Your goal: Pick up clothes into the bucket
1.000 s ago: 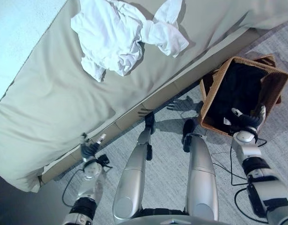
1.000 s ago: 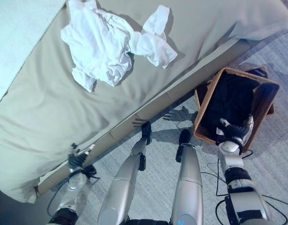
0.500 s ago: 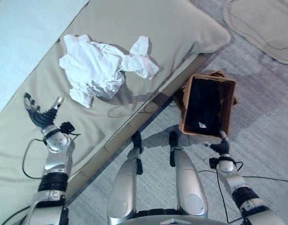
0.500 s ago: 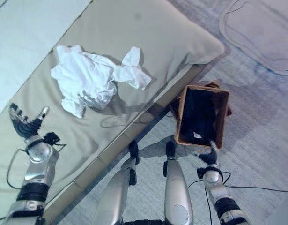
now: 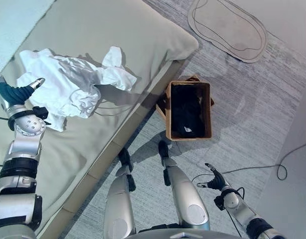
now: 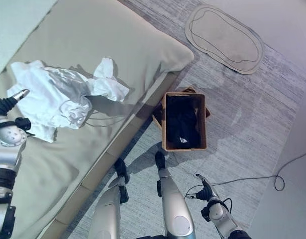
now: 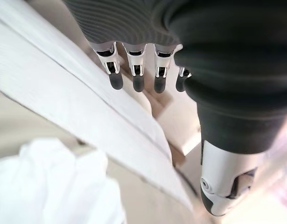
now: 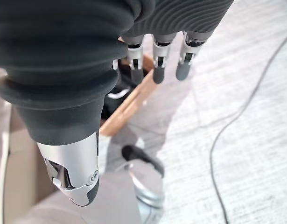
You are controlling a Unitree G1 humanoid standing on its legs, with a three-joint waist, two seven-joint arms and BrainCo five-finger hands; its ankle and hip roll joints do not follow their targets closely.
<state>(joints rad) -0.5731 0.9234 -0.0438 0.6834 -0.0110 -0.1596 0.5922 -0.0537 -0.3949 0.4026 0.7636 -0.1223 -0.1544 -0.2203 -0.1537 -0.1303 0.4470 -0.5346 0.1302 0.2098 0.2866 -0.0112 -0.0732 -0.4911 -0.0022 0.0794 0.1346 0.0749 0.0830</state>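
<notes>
White clothes lie on the bed, both robot hands empty, the basket on the floor.

A crumpled heap of white clothes (image 5: 75,84) lies on the beige bed (image 5: 143,35), toward its foot end. The left robot hand (image 5: 13,92) is raised over the bed just beside the heap, at its near edge, fingers (image 7: 136,77) straight and thumb spread apart, released and holding nothing. The wicker basket (image 5: 188,110) stands on the grey carpet (image 5: 252,109) right beside the bed's corner, with dark cloth (image 6: 181,119) inside it. The right robot hand (image 5: 214,178) hangs low over the carpet, well apart from the basket, its fingers loosely extended and empty. A light oval rug (image 5: 227,25) lies on the carpet beyond the basket.
</notes>
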